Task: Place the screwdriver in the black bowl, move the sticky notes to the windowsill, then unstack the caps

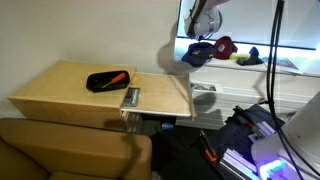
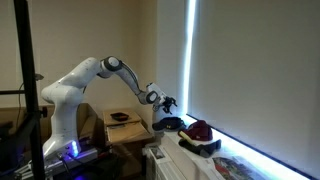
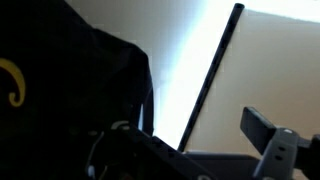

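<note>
The dark cap [image 2: 170, 123] lies straight below the claw [image 2: 165, 102], on the windowsill [image 1: 290, 68] just past the far corner of the surface [image 1: 60, 95]. The red cap [image 2: 199, 130] sits beside it, farther along the sill, and they look side by side rather than stacked. The wrist view is filled on one side by the dark cap, with both fingers showing at the lower edge. The claw is spread, not closed or pinching fabric. The brim's direction is unclear. The screwdriver [image 1: 115, 78] rests in the black bowl [image 1: 100, 84], mid-surface, well apart from the claw.
</note>
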### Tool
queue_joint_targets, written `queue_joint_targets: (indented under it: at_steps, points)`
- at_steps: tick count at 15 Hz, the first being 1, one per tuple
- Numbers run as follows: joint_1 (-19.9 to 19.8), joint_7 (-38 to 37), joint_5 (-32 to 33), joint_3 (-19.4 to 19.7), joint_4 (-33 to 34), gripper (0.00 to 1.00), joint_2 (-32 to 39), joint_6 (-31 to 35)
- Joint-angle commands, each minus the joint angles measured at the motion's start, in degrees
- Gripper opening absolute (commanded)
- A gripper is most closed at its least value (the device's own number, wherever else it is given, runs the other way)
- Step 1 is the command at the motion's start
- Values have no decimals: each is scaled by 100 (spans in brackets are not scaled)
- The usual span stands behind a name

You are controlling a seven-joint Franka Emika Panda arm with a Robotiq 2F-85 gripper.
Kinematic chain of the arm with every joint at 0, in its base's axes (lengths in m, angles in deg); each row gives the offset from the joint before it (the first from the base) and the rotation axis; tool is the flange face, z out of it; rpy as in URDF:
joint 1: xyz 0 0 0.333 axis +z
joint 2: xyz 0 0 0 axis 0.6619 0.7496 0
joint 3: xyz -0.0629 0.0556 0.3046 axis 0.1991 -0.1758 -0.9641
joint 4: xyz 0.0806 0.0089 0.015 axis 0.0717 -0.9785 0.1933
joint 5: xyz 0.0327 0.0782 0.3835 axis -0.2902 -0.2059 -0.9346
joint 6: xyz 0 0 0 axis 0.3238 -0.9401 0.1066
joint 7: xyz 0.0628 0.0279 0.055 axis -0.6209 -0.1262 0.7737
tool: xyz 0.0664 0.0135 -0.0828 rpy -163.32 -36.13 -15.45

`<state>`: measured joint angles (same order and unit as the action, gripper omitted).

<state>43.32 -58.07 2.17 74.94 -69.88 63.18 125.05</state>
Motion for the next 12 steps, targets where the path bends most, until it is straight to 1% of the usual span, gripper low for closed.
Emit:
queue_joint_targets:
  at_steps: [1, 2, 4, 5, 6, 8, 9, 10, 11, 12]
  points:
    - [-1428, 740, -203, -1501, 844, 100, -136, -878]
    - [-1852, 1218, -610, -1936, 1093, 100, -45, -1094]
    - [-2672, 1899, -1101, -2744, 1574, 100, 165, -1583]
    - [-3056, 2116, -1223, -3058, 1814, 100, 300, -1926]
    - [-3273, 2404, -1440, -3217, 2066, 100, 463, -2339]
    - [-3437, 2606, -1719, -3208, 2448, 100, 647, -3308]
    - [-3407, 2512, -1737, -3052, 2612, 100, 713, -3849]
    - [-3441, 2158, -1372, -3024, 2758, 100, 798, -4318]
    - [-3055, 1879, -1379, -2508, 2880, 100, 861, -4760]
    - [-2850, 1395, -1189, -2185, 2998, 100, 935, -4994]
